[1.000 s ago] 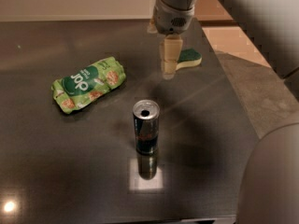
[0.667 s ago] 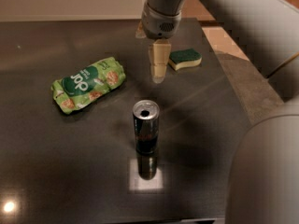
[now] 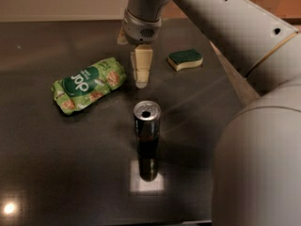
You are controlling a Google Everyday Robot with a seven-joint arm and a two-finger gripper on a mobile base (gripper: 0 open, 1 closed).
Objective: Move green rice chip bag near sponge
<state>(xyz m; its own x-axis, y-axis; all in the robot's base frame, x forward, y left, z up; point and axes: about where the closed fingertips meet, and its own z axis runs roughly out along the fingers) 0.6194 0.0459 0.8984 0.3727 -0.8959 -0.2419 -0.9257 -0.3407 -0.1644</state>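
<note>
The green rice chip bag (image 3: 88, 84) lies flat on the dark table, left of centre, its dark green logo facing up. The sponge (image 3: 185, 59), green top over pale yellow base, lies at the back right. My gripper (image 3: 141, 77) hangs from the grey arm between the two, just right of the bag's right end and above the table. It holds nothing.
A dark drink can (image 3: 147, 127) stands upright in front of the gripper, near the table's middle. The dark table (image 3: 47, 164) has its right edge just past the sponge. My arm's large grey body (image 3: 258, 149) fills the right side of the view.
My gripper has moved left, away from the sponge and toward the right end of the bag. The bag, sponge and can have not moved.
</note>
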